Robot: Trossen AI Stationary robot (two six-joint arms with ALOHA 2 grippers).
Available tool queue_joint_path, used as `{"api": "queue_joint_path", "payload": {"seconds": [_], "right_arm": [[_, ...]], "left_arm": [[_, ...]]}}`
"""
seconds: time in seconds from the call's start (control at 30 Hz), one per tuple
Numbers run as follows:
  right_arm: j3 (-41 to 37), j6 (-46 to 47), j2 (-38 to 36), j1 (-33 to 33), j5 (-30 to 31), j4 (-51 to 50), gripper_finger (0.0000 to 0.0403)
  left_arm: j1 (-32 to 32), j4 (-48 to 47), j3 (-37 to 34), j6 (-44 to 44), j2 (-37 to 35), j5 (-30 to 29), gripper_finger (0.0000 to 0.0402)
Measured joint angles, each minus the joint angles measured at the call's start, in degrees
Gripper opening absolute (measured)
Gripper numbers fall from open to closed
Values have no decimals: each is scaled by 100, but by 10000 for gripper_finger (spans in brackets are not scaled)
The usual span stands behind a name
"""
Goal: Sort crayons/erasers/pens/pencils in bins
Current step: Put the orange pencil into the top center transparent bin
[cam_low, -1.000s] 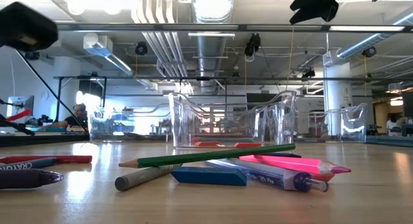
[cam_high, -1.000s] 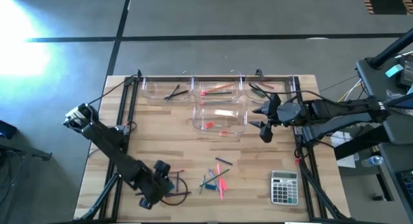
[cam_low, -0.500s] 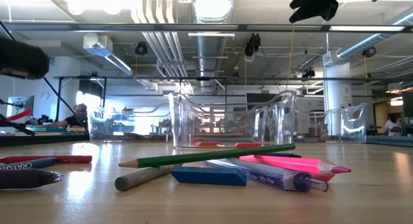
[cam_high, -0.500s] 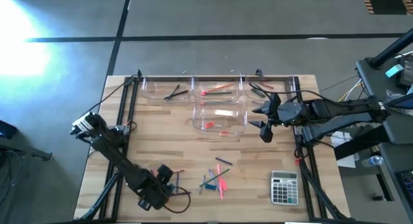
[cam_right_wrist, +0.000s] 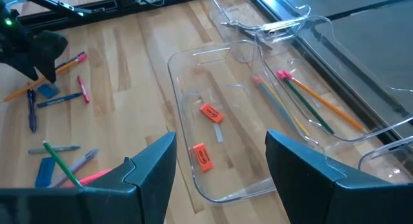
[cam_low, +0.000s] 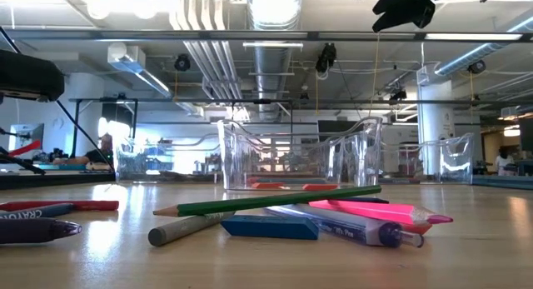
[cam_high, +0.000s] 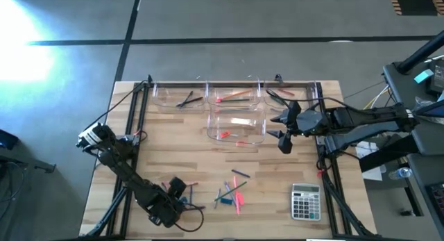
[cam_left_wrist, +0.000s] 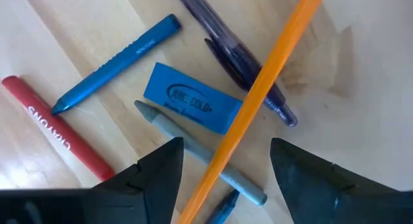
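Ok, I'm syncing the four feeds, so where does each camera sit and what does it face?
High: overhead, straight down on the table, both arms.
Low: tabletop level, facing the eraser bin; right gripper overhead.
Left wrist: over blue eraser, orange pencil; open left gripper.
Right wrist: over that bin; open right gripper.
Shared: the eraser bin.

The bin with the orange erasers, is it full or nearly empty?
Nearly empty. The bin holds just two orange erasers and a small thin grey piece lying flat on its clear bottom, and the wood of the table shows through the rest of it.
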Motion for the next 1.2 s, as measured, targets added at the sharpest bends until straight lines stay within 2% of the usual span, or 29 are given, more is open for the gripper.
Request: {"api": "queue_joint_path", "payload": {"seconds": [0.33,0.53,0.87,1.0,1.2], "right_arm": [[0,0,64,0,0,2,224],[0,0,66,0,0,1,224],[-2,0,66,0,-2,-8,224],[-4,0,66,0,-1,-19,224],[-9,0,66,0,0,-29,224]], "left_arm": [[0,-57,44,-7,-4,-20,218],[-35,-411,363,103,-7,-311,218],[-109,-353,370,310,159,-402,217],[-144,-353,398,448,239,-463,197],[-142,-358,398,459,247,-460,143]]}}
